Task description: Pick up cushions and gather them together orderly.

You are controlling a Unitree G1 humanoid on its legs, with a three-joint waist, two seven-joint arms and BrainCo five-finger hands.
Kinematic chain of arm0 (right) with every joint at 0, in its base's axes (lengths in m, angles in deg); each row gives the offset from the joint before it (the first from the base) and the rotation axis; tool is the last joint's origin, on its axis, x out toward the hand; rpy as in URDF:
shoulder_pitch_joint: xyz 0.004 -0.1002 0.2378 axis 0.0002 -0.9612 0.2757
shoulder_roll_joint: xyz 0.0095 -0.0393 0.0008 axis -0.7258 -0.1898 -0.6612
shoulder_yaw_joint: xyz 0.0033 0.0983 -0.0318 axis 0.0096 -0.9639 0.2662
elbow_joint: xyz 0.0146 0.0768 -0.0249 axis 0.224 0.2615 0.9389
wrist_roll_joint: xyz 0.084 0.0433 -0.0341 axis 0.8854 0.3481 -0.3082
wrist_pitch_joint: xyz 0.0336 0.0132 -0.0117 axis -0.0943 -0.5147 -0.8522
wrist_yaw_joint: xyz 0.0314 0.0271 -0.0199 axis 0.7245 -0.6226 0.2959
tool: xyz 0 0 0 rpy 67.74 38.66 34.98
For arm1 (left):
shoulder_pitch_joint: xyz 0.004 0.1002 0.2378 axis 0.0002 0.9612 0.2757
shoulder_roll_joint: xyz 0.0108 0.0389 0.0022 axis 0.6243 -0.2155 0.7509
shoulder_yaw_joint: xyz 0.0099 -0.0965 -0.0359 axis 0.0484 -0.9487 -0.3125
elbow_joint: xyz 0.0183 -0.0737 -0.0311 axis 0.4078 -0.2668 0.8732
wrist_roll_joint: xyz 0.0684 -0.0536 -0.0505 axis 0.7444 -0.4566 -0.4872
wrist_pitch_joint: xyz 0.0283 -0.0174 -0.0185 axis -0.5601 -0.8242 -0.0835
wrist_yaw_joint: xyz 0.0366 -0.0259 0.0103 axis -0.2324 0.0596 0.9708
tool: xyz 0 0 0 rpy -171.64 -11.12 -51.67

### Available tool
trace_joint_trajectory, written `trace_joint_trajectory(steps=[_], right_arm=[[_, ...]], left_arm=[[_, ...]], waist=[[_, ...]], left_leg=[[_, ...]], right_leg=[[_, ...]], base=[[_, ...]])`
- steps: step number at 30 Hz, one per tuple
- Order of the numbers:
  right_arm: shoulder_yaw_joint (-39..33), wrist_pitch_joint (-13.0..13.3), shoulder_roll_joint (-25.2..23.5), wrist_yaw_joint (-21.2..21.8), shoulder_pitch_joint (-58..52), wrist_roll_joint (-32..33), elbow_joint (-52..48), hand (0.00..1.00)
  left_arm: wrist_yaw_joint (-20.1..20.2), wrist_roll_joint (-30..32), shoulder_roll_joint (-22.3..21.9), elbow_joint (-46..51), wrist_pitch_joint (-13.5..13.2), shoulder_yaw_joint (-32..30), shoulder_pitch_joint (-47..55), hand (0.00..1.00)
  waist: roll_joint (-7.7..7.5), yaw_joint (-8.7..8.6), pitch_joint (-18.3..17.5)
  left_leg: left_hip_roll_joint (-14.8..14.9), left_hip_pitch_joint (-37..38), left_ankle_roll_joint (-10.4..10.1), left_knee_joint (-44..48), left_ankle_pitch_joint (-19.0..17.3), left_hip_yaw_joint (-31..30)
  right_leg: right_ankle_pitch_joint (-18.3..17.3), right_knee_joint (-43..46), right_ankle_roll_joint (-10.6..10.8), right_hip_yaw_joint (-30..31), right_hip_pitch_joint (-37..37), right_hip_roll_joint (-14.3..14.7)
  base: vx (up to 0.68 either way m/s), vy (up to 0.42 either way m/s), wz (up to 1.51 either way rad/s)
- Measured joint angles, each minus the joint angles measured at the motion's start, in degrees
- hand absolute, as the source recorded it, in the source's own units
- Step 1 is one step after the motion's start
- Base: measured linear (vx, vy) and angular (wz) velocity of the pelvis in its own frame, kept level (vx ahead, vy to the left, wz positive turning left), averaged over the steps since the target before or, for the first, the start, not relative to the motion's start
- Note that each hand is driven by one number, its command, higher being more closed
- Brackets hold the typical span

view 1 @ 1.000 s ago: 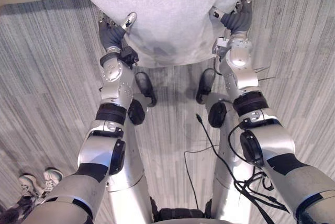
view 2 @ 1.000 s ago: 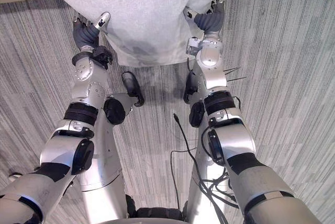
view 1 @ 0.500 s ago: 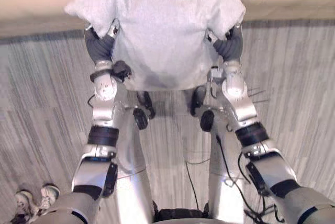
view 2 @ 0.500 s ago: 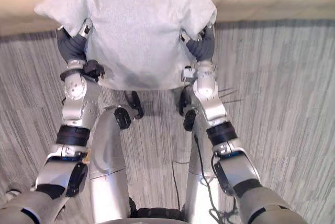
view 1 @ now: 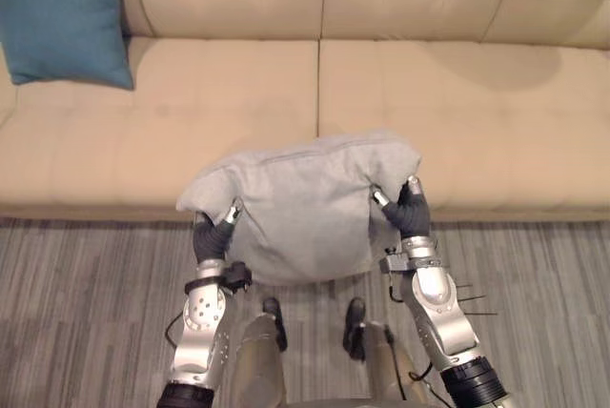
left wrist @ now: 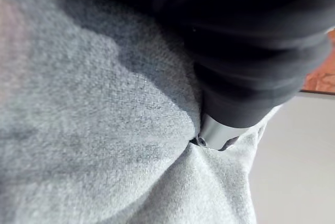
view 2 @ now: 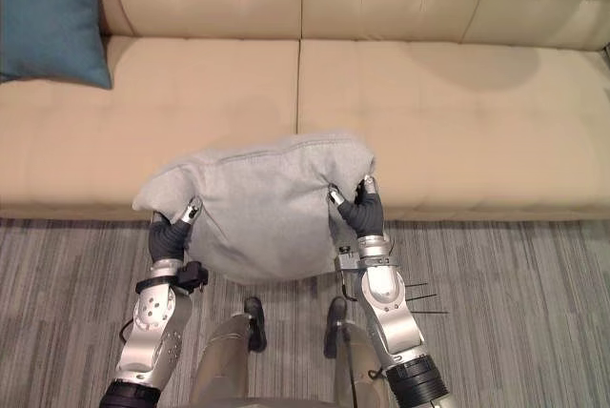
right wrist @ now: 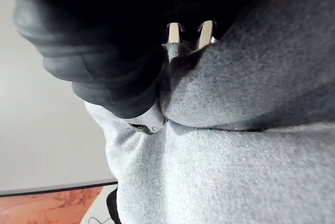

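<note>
Pinching the grey cushion point(view 1: 305, 203) by both sides, left hand point(view 1: 212, 236) and right hand point(view 1: 412, 215) hold it over the front of the sofa point(view 1: 457, 132); best carried level (grips even) to the teal cushion point(view 1: 62, 17).

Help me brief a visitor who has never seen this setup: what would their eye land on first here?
The big grey cushion stands out first, pinched at its two sides by the left hand and the right hand and held up in mid view over the front edge of the beige sofa. Next comes the blue cushion, leaning against the backrest at the sofa's left end.
</note>
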Motion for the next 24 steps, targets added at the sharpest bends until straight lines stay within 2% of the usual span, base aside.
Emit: trace_joint_trajectory(steps=[2, 5, 7, 8, 9, 10, 12, 14, 15, 16, 17, 18, 19, 20, 21, 22, 24], right_arm=[[0.2, -0.2, 0.8, 0.4, 0.1, 0.0, 0.1, 1.00], [0.4, -0.2, 1.2, 0.8, 1.0, -0.2, 0.3, 1.00], [0.3, -0.2, 2.0, 0.8, 1.4, -0.5, 2.0, 1.00], [0.3, -0.2, 2.2, 0.8, 1.4, -0.5, 2.9, 1.00], [0.3, -0.3, 2.2, 0.8, 1.3, -0.6, 3.9, 1.00], [0.3, -0.4, 2.2, 0.8, 1.2, -0.6, 4.8, 1.00], [0.5, -0.7, 2.3, 0.8, 1.2, -1.0, 5.2, 1.00], [0.8, -1.4, 2.8, 0.9, 1.2, -2.0, 5.2, 1.00], [0.8, -1.6, 3.1, 0.9, 1.0, -2.2, 5.2, 1.00], [0.7, -1.6, 3.5, 1.0, 0.1, -2.5, 5.2, 1.00], [0.4, -1.6, 4.1, 0.9, -0.7, -2.5, 5.2, 1.00], [0.0, -1.7, 4.8, 0.9, -1.5, -2.5, 5.2, 1.00], [-0.4, -2.4, 5.6, 0.9, -2.3, -2.5, 5.2, 1.00], [-0.7, -2.9, 5.7, 0.9, -2.5, -2.7, 5.2, 1.00], [-0.9, -3.1, 5.6, 0.9, -2.6, -2.7, 5.2, 1.00], [-1.7, -3.6, 5.8, 0.9, -2.8, -2.8, 5.2, 1.00], [-2.3, -3.8, 5.8, 0.9, -2.9, -2.8, 5.1, 1.00]], left_arm=[[0.4, -0.1, 0.0, 0.0, 0.0, 0.3, 0.9, 1.00], [0.8, -0.1, 0.0, 0.1, 0.1, 0.5, 2.1, 1.00], [1.2, -0.1, 0.1, 0.1, 0.9, 1.6, 2.9, 1.00], [1.2, -0.1, 0.2, 0.1, 1.3, 2.1, 3.4, 1.00], [1.3, -0.1, 0.4, 0.1, 1.4, 2.4, 4.0, 1.00], [1.4, 0.0, 0.7, 0.2, 1.7, 2.5, 4.1, 1.00], [1.4, 0.1, 1.8, 0.4, 1.7, 2.5, 3.9, 1.00], [1.4, 0.1, 2.9, 0.5, 1.7, 2.5, 3.5, 1.00], [1.4, 0.1, 3.1, 0.5, 1.8, 2.6, 3.5, 1.00], [1.4, 0.2, 4.0, 0.5, 1.8, 3.5, 3.5, 1.00], [1.4, 0.2, 4.1, 0.4, 2.1, 4.2, 3.4, 1.00], [1.5, 0.3, 3.6, 0.4, 2.4, 5.0, 3.4, 1.00], [1.8, 0.9, 2.1, 0.2, 2.7, 5.2, 3.8, 1.00], [2.3, 1.2, 1.1, 0.2, 2.7, 5.2, 3.5, 1.00], [2.4, 1.2, 1.0, 0.0, 2.7, 5.1, 3.0, 1.00], [3.2, 1.2, 0.8, -1.3, 2.8, 5.1, 1.8, 1.00], [4.3, 1.2, 0.2, -3.5, 2.8, 5.2, 0.8, 1.00]], waist=[[-0.11, -0.03, -0.4], [-0.09, -0.01, -0.4], [-0.11, -0.14, -0.3], [-0.10, -0.42, -0.3], [-0.45, -1.56, -0.2], [-0.60, -2.05, -0.2], [-0.72, -2.82, -0.4], [-1.38, -3.16, -0.7], [-1.40, -3.55, -0.7], [-2.36, -4.77, -1.2], [-2.28, -5.18, -1.3], [-1.27, -5.28, -1.6], [1.22, -4.91, -2.6], [2.38, -5.05, -3.3], [2.54, -4.69, -3.4], [2.77, -4.31, -3.3], [2.77, -4.21, -3.3]], left_leg=[[-0.3, 1.7, 0.0, -0.8, -0.1, 0.8], [-0.2, 3.3, 0.3, 0.7, -2.5, 1.2], [-0.4, 5.3, 0.9, 2.6, -6.2, 1.8], [-0.8, 6.8, 1.3, 3.1, -7.1, 2.1], [-2.1, 8.7, 2.4, 3.2, -7.9, 1.8], [-2.8, 10.2, 3.2, 3.1, -8.4, 1.3], [-3.0, 10.4, 3.1, 2.9, -8.7, 0.5], [-3.2, 10.7, 3.1, 0.3, -8.7, -1.5], [-3.4, 11.1, 2.7, -0.9, -8.6, -2.5], [-4.7, 12.2, 0.1, -2.2, -8.6, -4.7], [-5.0, 13.0, -1.0, -2.0, -9.3, -5.9], [-4.3, 13.9, -1.9, -2.4, -9.6, -6.5], [-2.4, 14.0, -3.1, -2.0, -9.3, -7.1], [-0.3, 11.4, -5.4, 3.1, -8.3, -8.4], [0.9, 9.2, -7.6, 8.4, -6.9, -9.1], [3.6, 4.5, -8.4, 20.8, -2.0, -8.7], [5.0, 1.2, -7.3, 30.6, -1.9, -7.4]], right_leg=[[0.5, -1.1, 0.1, 1.2, 1.3, 0.0], [0.2, 0.9, 0.2, 3.1, 1.4, -0.2], [-2.2, 10.3, 1.4, 4.2, -1.0, -1.2], [-2.4, 16.9, 1.3, 4.5, -3.1, -2.1], [-1.8, 25.4, 0.4, 4.5, -5.7, -3.8], [-1.6, 29.8, -1.3, 4.7, -7.8, -4.6], [-4.4, 27.0, -1.5, 4.2, -9.0, -4.3], [-2.5, 13.8, -0.7, 3.1, -10.0, -2.7], [-0.1, 6.1, 0.3, 3.0, -9.6, -2.0], [2.7, -1.7, 0.4, 4.1, -8.2, -1.9], [6.9, -0.7, -0.4, 5.6, -8.1, -1.9], [8.3, 1.3, -0.7, 5.3, -8.4, -1.4], [5.8, 2.5, -1.4, 3.7, -8.3, -0.1], [4.5, 2.6, -2.8, 2.5, -7.9, 1.5], [4.5, 2.6, -3.2, 2.0, -6.9, 2.4], [3.8, 1.0, -4.4, 1.3, -3.6, 3.8], [3.5, -1.8, -4.9, 1.4, 1.1, 4.4]], base=[[0.08, 0.035, -0.29], [0.03, 0.087, -0.37], [-0.02, 0.097, -0.32], [-0.02, 0.108, -0.04], [0.03, 0.102, 0.19], [0.06, 0.062, 0.30], [0.08, -0.017, 0.29], [0.22, -0.099, 0.44], [0.34, -0.149, 0.76], [0.32, -0.151, 0.85], [0.37, -0.216, 0.82], [0.33, -0.194, 0.45], [0.55, -0.222, 0.25], [0.49, -0.166, 0.09], [0.69, -0.225, -0.03], [0.39, -0.150, -0.06], [0.40, -0.091, -0.07]])
